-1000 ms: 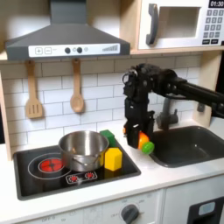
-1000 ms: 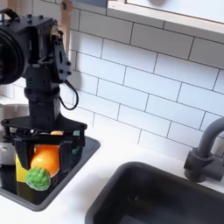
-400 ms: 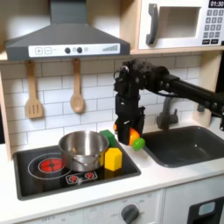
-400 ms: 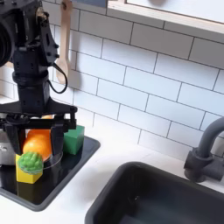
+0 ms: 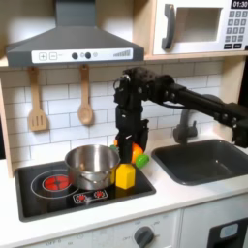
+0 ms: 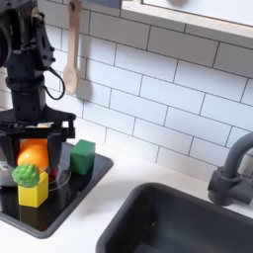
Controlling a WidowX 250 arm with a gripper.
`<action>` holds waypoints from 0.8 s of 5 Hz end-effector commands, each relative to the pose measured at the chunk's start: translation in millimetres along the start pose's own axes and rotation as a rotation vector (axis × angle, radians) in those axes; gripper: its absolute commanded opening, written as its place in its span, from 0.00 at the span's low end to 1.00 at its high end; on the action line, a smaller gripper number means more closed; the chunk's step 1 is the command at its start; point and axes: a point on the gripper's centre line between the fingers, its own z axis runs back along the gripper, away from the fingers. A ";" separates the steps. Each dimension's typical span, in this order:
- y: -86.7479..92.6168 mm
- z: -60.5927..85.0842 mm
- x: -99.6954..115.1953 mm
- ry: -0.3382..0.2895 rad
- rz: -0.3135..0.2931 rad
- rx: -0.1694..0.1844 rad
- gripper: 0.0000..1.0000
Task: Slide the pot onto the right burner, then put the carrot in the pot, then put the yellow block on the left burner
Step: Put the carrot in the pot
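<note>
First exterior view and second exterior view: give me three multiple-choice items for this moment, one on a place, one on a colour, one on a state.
1. Where does the pot sit?
A. in the sink
B. beside the cooktop's burner at the first exterior view's right
C. on the counter edge

2. What colour is the block behind the yellow block in the second exterior view?
A. green
B. blue
C. white

3. What is the tool doing?
A. open and bare
B. shut on a spoon
C. holding the carrot above the stove

Answers: 1 B, the pot stands beside that burner while the other red ring lies bare. 2 A, it is plainly green. 3 C, the orange carrot sits between the fingers.
</note>
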 end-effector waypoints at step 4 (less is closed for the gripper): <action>29.6 -6.5 27.7 0.036 0.066 0.001 0.00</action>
